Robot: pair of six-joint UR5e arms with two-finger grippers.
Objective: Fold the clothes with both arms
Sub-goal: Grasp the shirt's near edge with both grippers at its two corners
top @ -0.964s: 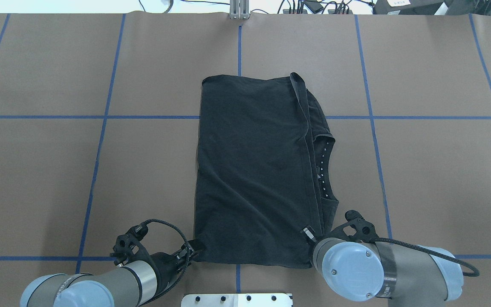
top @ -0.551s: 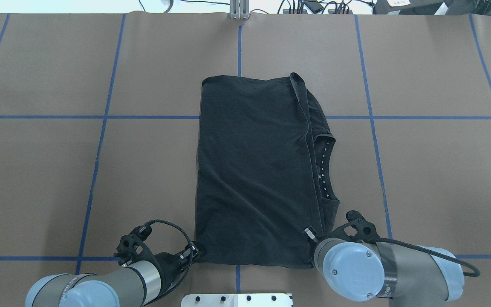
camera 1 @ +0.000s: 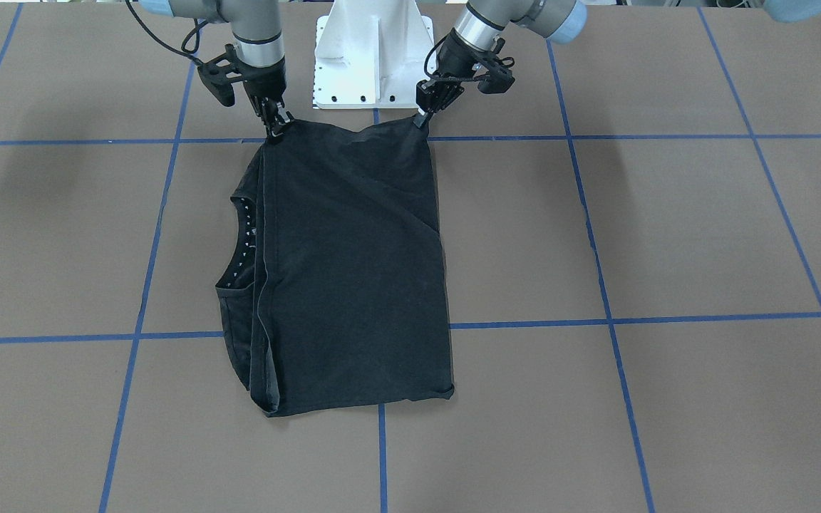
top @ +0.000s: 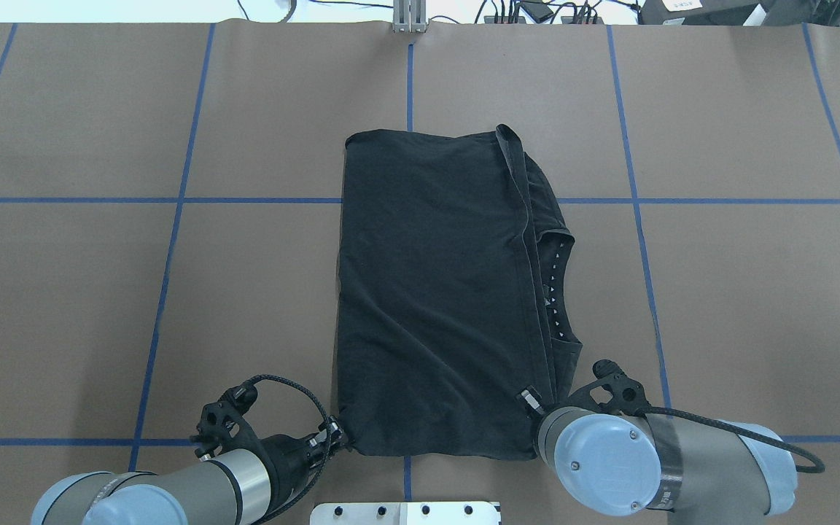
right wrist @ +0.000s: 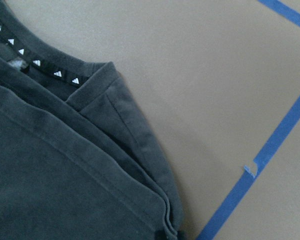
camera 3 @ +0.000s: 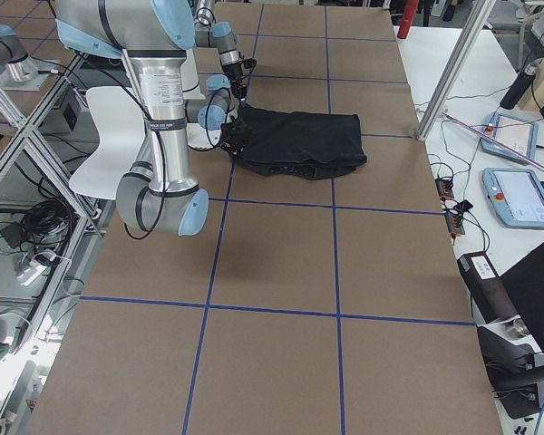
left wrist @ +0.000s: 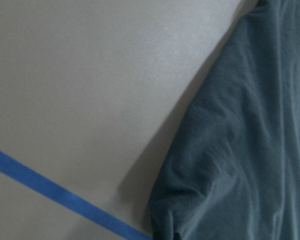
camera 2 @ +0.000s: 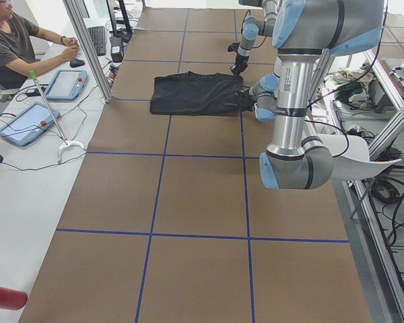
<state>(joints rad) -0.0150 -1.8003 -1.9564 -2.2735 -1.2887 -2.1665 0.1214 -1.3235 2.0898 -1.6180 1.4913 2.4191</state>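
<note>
left gripper (camera 1: 423,116) has drawn its corner of the black t-shirt (top: 434,292) slightly back — it and the right gripper (camera 1: 273,128) both pinch near corners, ready to lift

**Brown gridded table, 1 shirt**

The brown-covered table (top: 99,306) was marked into a grid by blue tape lines (top: 245,200). 1 black T-shirt (top: 434,292) lay folded near its middle. A white base plate (top: 405,512) sat at the robot's edge.
</note>
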